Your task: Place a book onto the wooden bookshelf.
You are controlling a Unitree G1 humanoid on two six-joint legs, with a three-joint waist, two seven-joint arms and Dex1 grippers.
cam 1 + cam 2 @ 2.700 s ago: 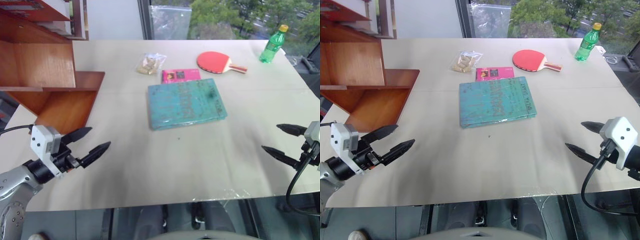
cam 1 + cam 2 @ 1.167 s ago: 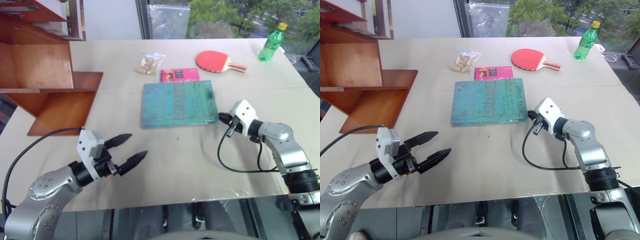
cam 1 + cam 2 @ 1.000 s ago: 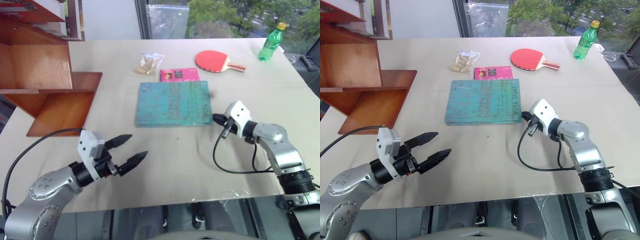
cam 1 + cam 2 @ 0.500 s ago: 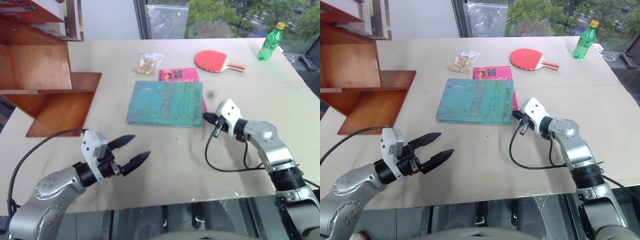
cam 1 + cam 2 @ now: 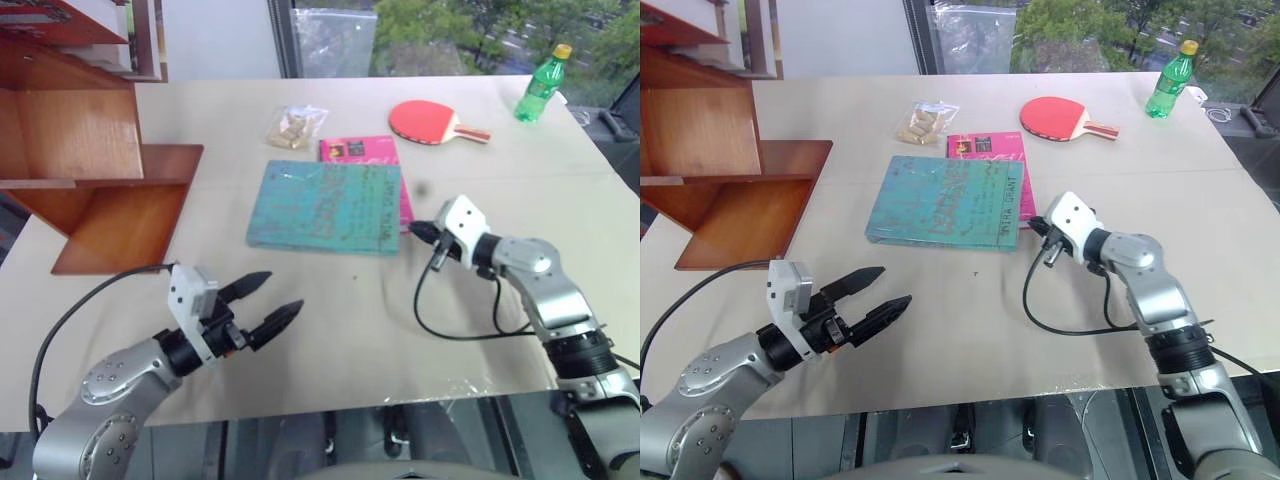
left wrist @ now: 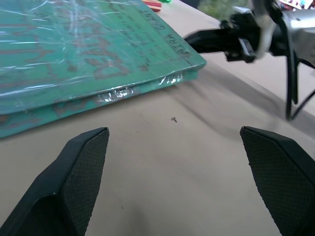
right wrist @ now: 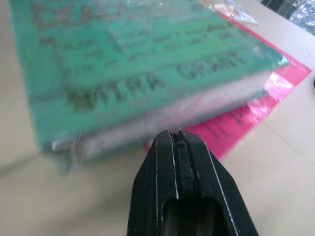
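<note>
Black fingers of my left gripper (image 5: 265, 306) stand spread wide near the front edge of the beige table (image 5: 330, 330), holding nothing, pointing across bare tabletop toward the book (image 5: 325, 205). Farther in, on my right, my right gripper (image 5: 421, 231) has its two fingers pressed together, empty, with the tips just beside the book's right edge, at the pale page side; from the right wrist view I cannot tell whether they touch it. A black cable loops from that wrist onto the table.

At mid-table the teal-blue book lies flat, cover up, wrapped in shiny film, its far right corner resting over part of the pink book (image 5: 362, 150), which pokes out along its far and right sides. Nothing lies between the book and the wooden bookshelf (image 5: 90, 160), which stands on the table's left side, well apart from the book; its lowest board sits open and bare, and the upper boards run out of view.

Beyond the books, a clear bag of pale snacks (image 5: 297, 127) lies near the pink book's far left corner. A red table tennis paddle (image 5: 432, 122) rests farther right, and a green plastic bottle (image 5: 537, 85) with a yellow cap stands upright by the far right corner, before the window.
</note>
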